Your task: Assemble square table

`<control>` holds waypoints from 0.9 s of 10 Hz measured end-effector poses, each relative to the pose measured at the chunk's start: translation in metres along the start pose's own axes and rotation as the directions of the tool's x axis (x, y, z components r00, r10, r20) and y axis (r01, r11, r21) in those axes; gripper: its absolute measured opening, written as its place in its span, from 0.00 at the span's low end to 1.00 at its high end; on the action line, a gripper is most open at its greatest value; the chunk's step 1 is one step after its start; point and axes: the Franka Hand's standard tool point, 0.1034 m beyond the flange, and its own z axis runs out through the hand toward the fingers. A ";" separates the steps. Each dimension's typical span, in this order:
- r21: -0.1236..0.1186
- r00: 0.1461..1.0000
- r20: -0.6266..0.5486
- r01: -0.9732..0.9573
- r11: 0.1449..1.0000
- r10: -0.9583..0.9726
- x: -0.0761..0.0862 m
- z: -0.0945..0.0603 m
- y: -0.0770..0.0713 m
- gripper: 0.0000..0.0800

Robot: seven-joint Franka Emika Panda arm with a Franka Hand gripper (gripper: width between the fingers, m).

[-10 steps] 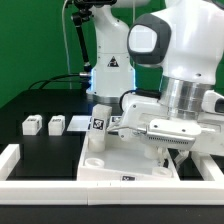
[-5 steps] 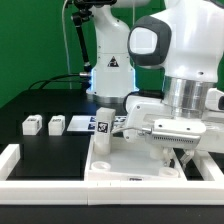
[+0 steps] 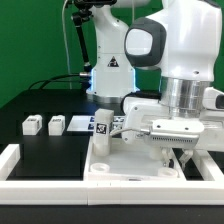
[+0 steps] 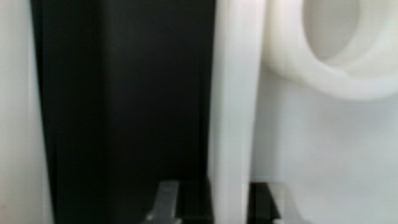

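Observation:
The square table's white slab lies near the front of the black table. One white leg with a tag stands upright at its far corner, on the exterior view's left. My gripper reaches down onto the slab's side on the exterior view's right. In the wrist view my gripper is shut on the slab's raised white rim, one dark finger on each side. A round corner socket shows beside the rim. Two loose legs lie on the exterior view's left.
The marker board lies flat behind the slab. A low white border rail runs along the front and the exterior view's left edge. The arm's white base stands at the back, with cables beside it.
The slab, with the upright leg on it, has slid a little toward the exterior view's right, along with my gripper. In the last half second they moved slightly back to the left.

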 end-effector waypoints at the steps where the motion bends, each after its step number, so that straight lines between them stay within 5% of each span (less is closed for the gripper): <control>1: -0.011 1.000 0.004 0.005 1.000 -0.005 -0.001 0.000 0.004 0.07; 3: -0.040 1.000 0.027 -0.006 0.999 0.007 -0.001 0.000 0.004 0.07; 6: -0.047 0.999 0.027 -0.016 0.999 0.017 -0.001 -0.001 0.009 0.07; 9: -0.019 1.000 -0.003 -0.025 0.999 0.025 -0.002 -0.001 0.018 0.07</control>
